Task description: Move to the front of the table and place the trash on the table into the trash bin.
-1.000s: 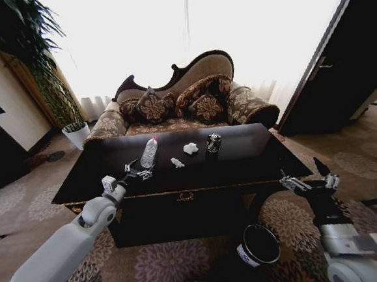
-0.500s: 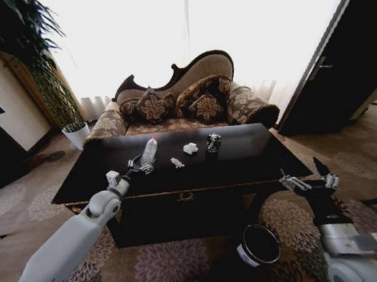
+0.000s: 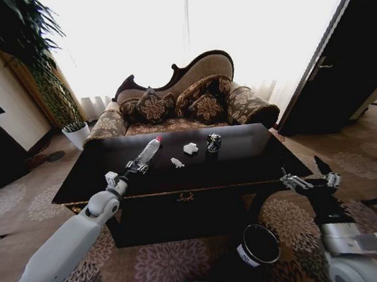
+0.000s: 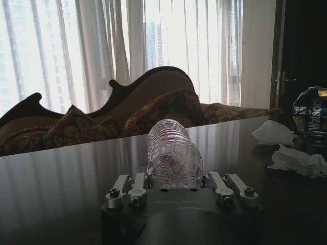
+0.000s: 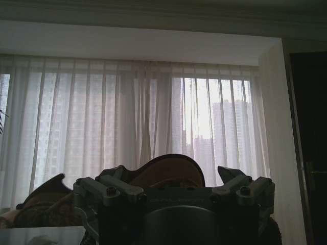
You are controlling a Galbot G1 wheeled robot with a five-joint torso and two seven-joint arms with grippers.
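head view: bottle (image 3: 146,155) still flat on the table (image 3: 242,159) in the left gripper (image 3: 137,165), its cap now pointing farther right than before; bin (image 3: 257,245) on the floor below | left wrist: fingers (image 4: 134,184) clamped on the bottle base, grip judged done | right wrist: right gripper (image 5: 173,186) held spread, idle

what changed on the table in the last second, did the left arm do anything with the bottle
The left pincer reached forward along the large dark glossy wooden table and closed on the base of the clear ribbed plastic bottle with red cap, which has swung so its cap points farther to the right. The dark shiny can, the white paper wads, the small round black trash bin and the right pincer beside the table stayed put.
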